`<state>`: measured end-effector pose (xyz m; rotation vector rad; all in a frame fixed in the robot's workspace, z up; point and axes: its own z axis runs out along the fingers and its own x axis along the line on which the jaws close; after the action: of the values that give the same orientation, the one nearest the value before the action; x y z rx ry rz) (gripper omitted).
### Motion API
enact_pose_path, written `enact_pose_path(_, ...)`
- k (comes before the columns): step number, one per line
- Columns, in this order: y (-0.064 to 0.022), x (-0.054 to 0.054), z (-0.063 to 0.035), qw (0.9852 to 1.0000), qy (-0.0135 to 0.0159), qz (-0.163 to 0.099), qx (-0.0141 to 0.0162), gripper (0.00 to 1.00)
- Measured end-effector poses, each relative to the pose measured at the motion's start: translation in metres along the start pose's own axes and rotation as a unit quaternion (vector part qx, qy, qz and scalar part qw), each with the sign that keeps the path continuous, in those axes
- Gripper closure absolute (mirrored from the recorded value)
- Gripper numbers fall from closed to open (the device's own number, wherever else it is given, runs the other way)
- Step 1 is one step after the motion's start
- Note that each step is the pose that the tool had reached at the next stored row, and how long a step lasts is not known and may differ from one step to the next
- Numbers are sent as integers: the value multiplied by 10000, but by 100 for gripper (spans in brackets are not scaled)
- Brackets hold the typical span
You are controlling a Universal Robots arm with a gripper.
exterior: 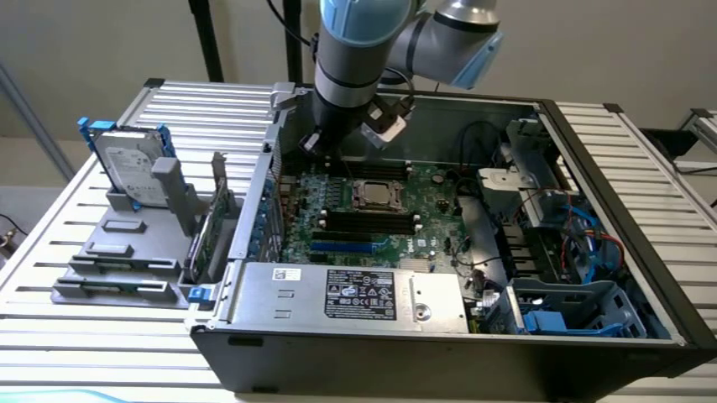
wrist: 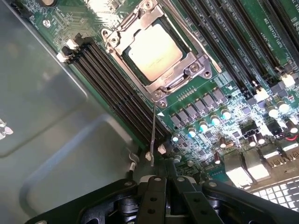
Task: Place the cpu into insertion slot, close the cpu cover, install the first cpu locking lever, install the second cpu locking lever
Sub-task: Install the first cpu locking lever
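Observation:
The cpu [wrist: 154, 51], silver-grey face up, lies in the insertion slot [exterior: 375, 195] on the green board. The cpu cover [wrist: 196, 70], a silver frame, lies flat over the cpu's edges. One thin locking lever [wrist: 153, 133] sticks out from the socket's corner towards my gripper [wrist: 164, 165]. Its free end sits right beside the fingertips, and I cannot tell whether they touch it. The fingers are shut together with nothing seen between them. A second thin lever [wrist: 187, 36] lies along another side of the socket. In the exterior view my gripper [exterior: 325, 147] hangs at the rear of the board, behind the socket.
Long black memory slots [wrist: 117, 88] run next to the socket, close to the grey case wall [wrist: 51, 116]. Capacitors and connectors [wrist: 205, 126] crowd the board beside my fingers. The power supply [exterior: 348, 294], cables and a blue drive cage [exterior: 572, 311] fill the case's front and the exterior view's right.

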<state>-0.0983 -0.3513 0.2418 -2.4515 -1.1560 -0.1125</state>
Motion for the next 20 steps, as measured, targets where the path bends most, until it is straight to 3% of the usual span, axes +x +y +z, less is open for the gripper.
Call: enact_pose_path(20,313,278,-51,10000,18,31,9,89)
